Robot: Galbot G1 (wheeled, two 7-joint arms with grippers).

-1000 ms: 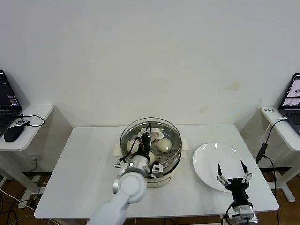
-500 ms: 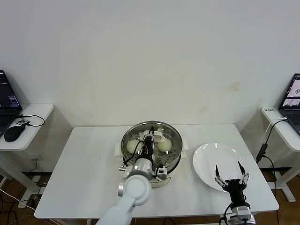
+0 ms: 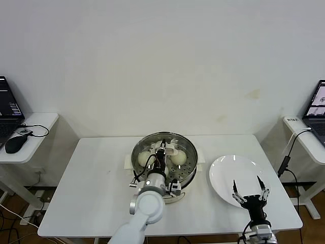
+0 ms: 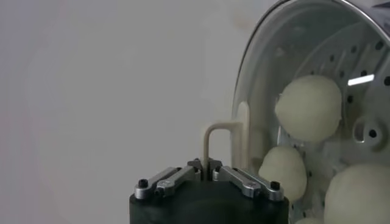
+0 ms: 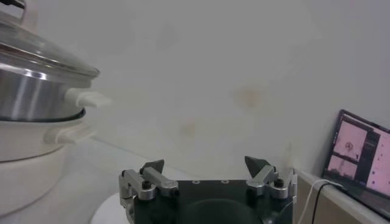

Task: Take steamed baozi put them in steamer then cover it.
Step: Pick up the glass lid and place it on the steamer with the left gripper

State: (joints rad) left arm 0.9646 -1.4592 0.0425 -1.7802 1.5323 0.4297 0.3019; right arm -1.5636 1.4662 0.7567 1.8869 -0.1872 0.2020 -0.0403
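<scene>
My left end effector [image 4: 207, 171] pinched on lid handle [image 4: 220, 137] above steamer [image 3: 188, 168]; baozi [image 4: 308, 108] below lid. Right end effector [image 3: 250, 190] apart over plate [image 3: 223, 170].

We find no legible text, label, brand, number or sign. Laptop screen [image 3: 9, 105] at far left shows dark content, unreadable. Laptop screen [image 3: 319, 99] at far right shows pinkish window, characters too small to read; same screen [image 5: 357, 152] in right wrist view, still unreadable. Small white box [image 3: 291, 120] on right side table bears dark marking, not decipherable. Steamer [image 3: 163, 158] carries no readable marking.
</scene>
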